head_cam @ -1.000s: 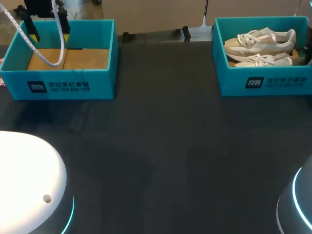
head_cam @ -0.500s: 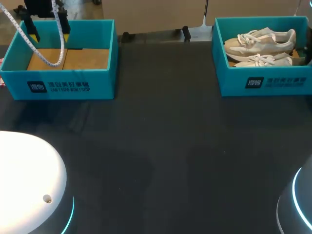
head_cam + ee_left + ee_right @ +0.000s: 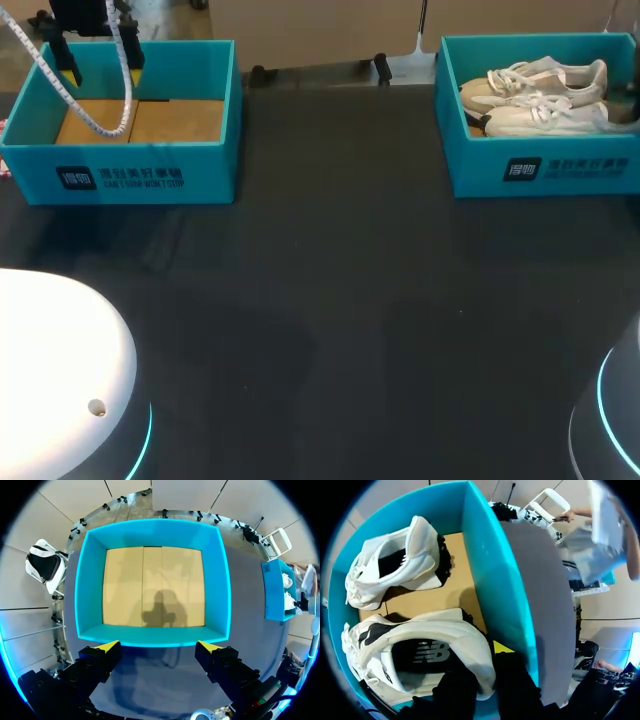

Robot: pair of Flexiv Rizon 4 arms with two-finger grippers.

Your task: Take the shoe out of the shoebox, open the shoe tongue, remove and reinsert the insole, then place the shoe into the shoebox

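Two white sneakers lie in the teal shoebox (image 3: 540,170) at the back right. The far shoe (image 3: 540,75) rests on the cardboard floor. The near shoe (image 3: 545,115) is raised at its heel. My right gripper (image 3: 485,677) is shut on this near shoe (image 3: 420,650), with one finger inside the heel opening and the other outside, next to the box wall (image 3: 495,580). The far shoe (image 3: 395,565) lies ahead of it. My left gripper (image 3: 159,647) hangs open above a second, empty teal shoebox (image 3: 150,635) at the back left, also seen in the head view (image 3: 130,170).
The dark table (image 3: 330,300) stretches between the two boxes and toward the front. White robot bases stand at the front left (image 3: 50,370) and the front right corner (image 3: 615,420). A cable (image 3: 60,80) hangs from the left arm over the empty box.
The near shoe has risen at its heel and shifted toward the right wall of its box. The right gripper's fingers have closed a little. The left arm has not moved.
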